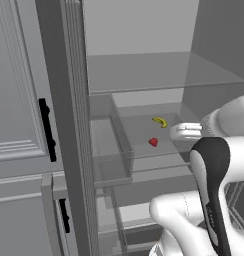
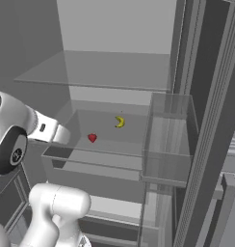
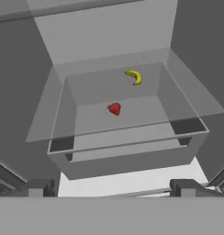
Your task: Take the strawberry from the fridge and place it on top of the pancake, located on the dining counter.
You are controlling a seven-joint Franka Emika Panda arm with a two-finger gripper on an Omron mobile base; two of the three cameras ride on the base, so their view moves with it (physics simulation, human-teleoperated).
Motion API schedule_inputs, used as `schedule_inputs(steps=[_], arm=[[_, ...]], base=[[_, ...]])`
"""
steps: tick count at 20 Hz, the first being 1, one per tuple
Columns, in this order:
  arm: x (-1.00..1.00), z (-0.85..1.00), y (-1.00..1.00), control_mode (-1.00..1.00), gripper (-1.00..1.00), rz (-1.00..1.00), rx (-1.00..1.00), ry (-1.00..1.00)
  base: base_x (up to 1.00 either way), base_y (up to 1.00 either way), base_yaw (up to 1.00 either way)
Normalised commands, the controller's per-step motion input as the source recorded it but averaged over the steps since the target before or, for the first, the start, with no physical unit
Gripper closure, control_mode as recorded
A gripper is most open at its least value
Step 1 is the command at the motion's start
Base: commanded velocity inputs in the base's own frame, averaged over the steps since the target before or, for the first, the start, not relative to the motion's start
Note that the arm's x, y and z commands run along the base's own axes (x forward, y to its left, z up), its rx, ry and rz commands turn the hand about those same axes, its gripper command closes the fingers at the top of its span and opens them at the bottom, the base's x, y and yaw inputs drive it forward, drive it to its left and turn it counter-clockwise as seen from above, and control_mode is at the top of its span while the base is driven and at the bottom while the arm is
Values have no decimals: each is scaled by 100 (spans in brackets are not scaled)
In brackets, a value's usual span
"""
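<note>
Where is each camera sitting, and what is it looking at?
Left base view: behind the arm, on its left, looking into the open fridge; the white arm rises at lower right.
Right base view: behind on the right, same fridge; the arm rises at lower left.
Hand view: on the hand, looking along the gripper into the clear drawer; two dark fingertips show at the bottom.
All three share the strawberry and the small yellow banana behind it.
</note>
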Motion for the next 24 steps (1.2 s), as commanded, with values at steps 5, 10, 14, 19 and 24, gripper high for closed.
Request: schedule_inputs(steps=[5,10,14,19,24], arm=[[40,-24,0,-100,-100,4,0,15],[12,-44,0,-100,-100,11,-1,5],[43,-16,0,-100,-100,10,0,0],[39,-22,0,-100,-100,7,-1,0],[40,-40,0,-100,-100,0,-8,1]], base=[[0,0,0],[0,0,0],[0,0,0],[0,0,0],[0,0,0]])
